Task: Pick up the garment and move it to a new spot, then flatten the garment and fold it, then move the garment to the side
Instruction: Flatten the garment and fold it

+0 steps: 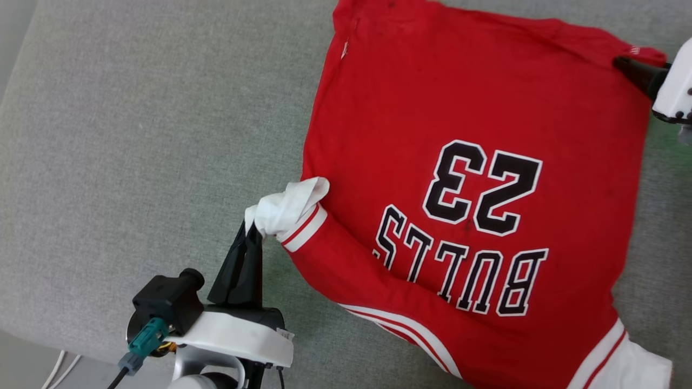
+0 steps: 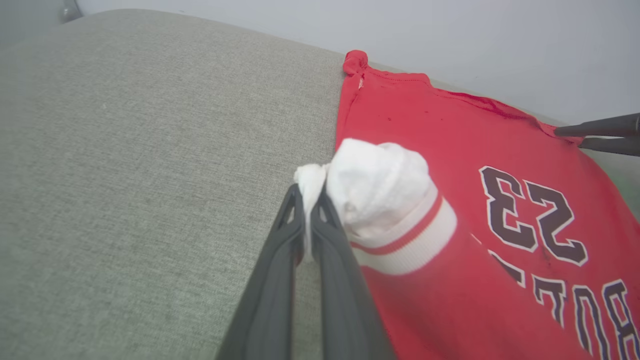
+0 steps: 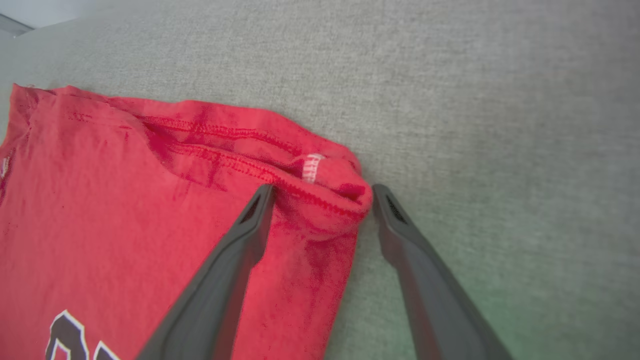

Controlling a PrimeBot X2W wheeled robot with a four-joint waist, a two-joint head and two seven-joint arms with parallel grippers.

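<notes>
The garment (image 1: 465,108) is a red jersey T-shirt lying spread on the grey cushion, its black "BULLS 23" print upside down to me. My left gripper (image 1: 250,232) is shut on the bunched white sleeve (image 1: 289,208) at the shirt's left side; the left wrist view shows a fold of white cloth pinched between the fingers (image 2: 272,260). My right gripper (image 1: 621,64) is at the shirt's far right hem corner (image 3: 345,187), open, with one finger (image 3: 240,240) on the red cloth and the other on the cushion beside the corner.
The grey fabric cushion (image 1: 135,135) carries the shirt, with wide bare room to the left. Its near edge (image 1: 54,340) drops off at the lower left, where pale cables (image 1: 59,370) hang. A pale wall (image 2: 450,30) stands behind the cushion.
</notes>
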